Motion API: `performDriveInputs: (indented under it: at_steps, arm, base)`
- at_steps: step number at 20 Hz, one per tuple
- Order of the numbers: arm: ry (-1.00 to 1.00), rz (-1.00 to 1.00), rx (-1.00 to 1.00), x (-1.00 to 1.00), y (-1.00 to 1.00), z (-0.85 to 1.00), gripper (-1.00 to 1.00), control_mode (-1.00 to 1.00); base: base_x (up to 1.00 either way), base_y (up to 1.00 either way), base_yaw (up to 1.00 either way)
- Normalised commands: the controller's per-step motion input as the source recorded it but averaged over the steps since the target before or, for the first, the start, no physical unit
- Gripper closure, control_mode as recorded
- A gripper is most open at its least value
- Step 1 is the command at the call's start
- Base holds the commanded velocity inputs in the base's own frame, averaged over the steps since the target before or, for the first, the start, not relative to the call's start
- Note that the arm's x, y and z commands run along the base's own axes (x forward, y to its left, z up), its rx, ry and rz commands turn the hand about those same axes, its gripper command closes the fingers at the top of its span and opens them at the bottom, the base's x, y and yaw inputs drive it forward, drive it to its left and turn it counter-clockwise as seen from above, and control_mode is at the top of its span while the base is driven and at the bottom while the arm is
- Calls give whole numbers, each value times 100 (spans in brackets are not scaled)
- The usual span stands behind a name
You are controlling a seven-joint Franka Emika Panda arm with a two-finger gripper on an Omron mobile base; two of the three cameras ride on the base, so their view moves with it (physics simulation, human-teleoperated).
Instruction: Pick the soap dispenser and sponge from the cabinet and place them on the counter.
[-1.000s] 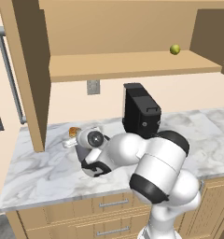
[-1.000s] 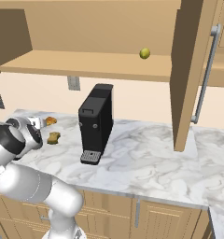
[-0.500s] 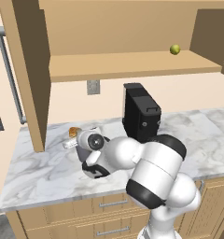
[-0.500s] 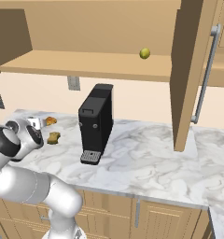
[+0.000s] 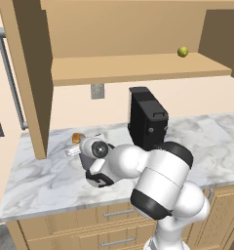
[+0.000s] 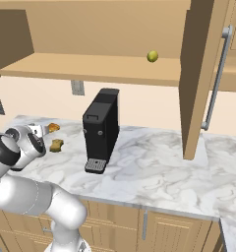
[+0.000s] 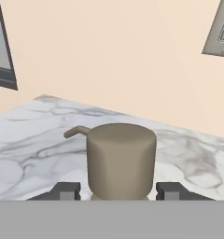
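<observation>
Grey-brown soap dispenser (image 7: 121,161) sits squarely between the pincer (image 7: 118,190) tips in the hand view, one dark fingertip (image 7: 67,190) at each side of its rounded body, thin pump nozzle jutting toward the left of that view. Jaws stand about half spread and hug the bottle's flanks; whether the pads actually press on it I cannot tell. Bottle is low over the marble counter (image 5: 46,176), at its left end near the wall. From the left base view the bottle shows just beyond the gripper. Sponge (image 6: 56,145), mustard block, lies on the counter just beside the wrist; the orange-brown shape a little farther back toward the wall is the bottle. Black coffee machine (image 6: 101,129) stands upright mid-counter. Cabinet (image 5: 138,68) doors hang open; a small green ball (image 5: 183,51) sits on the inner shelf. Against the second before: the forearm has swung slightly, the wrist barely shifted, the jaw spread unchanged, sponge and bottle unmoved.
</observation>
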Motion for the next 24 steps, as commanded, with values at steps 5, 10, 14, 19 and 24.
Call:
performDriveInputs:
  at_steps: [5,10,14,19,24]
  arm:
    - [0,0,0,0,0,-1,100,-100]
    - [0,0,0,0,0,0,100,-100]
    - [0,0,0,0,0,0,-100,-100]
    - [0,0,0,-2,0,-1,-100,-100]
    - [2,0,0,-11,-2,-8,-100,-100]
  base:
    - [0,0,0]
    - [0,0,0]
    - [0,0,0]
    - [0,0,0]
    - [0,0,0]
